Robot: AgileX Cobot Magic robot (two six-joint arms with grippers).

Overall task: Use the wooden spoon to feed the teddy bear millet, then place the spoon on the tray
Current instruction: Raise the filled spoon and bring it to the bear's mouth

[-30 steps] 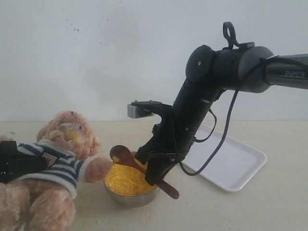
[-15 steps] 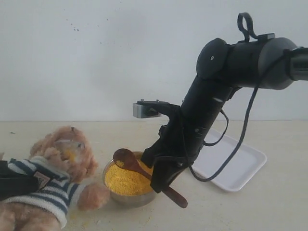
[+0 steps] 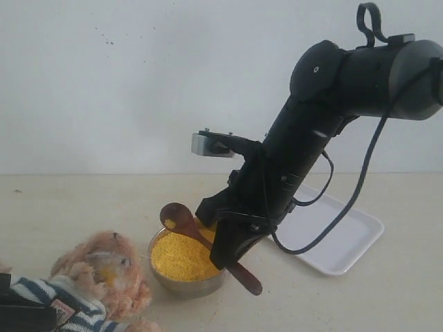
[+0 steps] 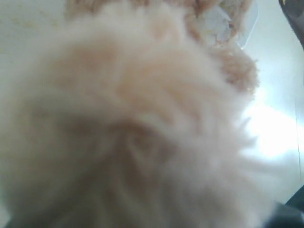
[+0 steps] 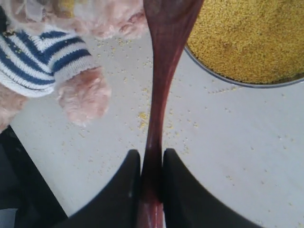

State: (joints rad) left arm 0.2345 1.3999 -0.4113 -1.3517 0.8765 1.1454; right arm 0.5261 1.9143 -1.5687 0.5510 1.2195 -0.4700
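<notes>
Right gripper (image 5: 152, 160) is pinching the wooden spoon (image 3: 196, 236) by the handle. Both dark fingers are pressing on it from either side, and a short stub of handle is sticking out behind them.

The spoon is sitting tilted. Its oval bowl is up and to the left, over the left rim of the steel bowl (image 3: 188, 285). Its handle end is pointing down and right, toward the table (image 3: 360, 304), just right of the steel bowl. A few yellow grains are showing in the spoon's bowl.

The millet (image 3: 178, 256) is sitting as a full mound in the steel bowl, under the spoon. Loose grains are lying scattered on the table between the steel bowl and the bear.

The teddy bear (image 3: 104, 277) is lying low at near left, just left of the steel bowl, with its head toward it. Something yellow is showing around its muzzle. In the right wrist view a striped sleeve and one paw are lying beside the spoon handle, not touching it.

The tray (image 3: 346, 242) is lying flat at right, behind the right arm and well apart from the spoon.

Left gripper (image 3: 22, 317) is showing only as a dark block at the near-left corner, against the bear's striped shirt. Fur is filling the left wrist view and no fingers are showing, so I can't tell whether it's spread or clamping.
</notes>
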